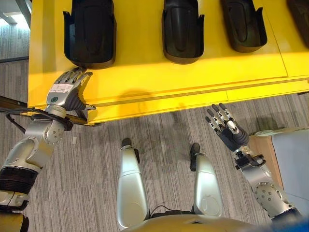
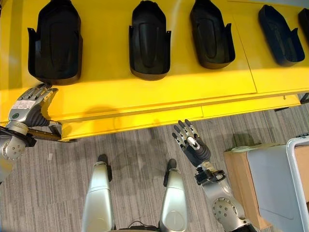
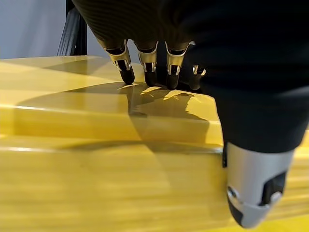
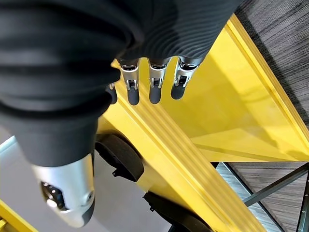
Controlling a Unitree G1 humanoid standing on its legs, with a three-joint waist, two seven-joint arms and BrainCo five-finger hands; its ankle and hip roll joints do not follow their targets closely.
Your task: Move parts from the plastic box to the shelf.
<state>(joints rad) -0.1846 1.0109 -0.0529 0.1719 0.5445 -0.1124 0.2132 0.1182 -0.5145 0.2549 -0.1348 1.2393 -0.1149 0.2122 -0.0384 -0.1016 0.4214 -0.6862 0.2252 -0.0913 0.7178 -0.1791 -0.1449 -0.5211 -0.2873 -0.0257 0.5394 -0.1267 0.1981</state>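
Left hand (image 1: 66, 88) is laid on the yellow shelf (image 2: 145, 99) at its front edge, near the shelf's left end, with the fingers (image 3: 126, 72) stretched out straight and the dark tips resting on the yellow surface; nothing is held in it (the thumb hangs over the shelf's front lip in the left wrist view). Just beyond those fingertips the leftmost black part (image 2: 54, 41) is set on the shelf, close to the hand, though contact between them cannot be made out. Four more black parts are ranged along the shelf to the right of it: a second part (image 2: 149, 39) near the shelf's middle, a third part (image 2: 211, 35) beside that, and a fourth and a fifth part (image 2: 280, 35) further toward the shelf's right end, all lying flat and apart from one another. Right hand (image 2: 190, 143) is held in the air in front of the shelf, below its front edge and over the grey carpet (image 2: 135, 145), with fingers spread straight and nothing in its grasp; in the right wrist view the fingertips (image 4: 154, 92) are seen pointing toward the shelf's yellow edge. Off the shelf's right end, beside the right arm, a pale grey box (image 2: 275, 186) is seen resting on a brown base.
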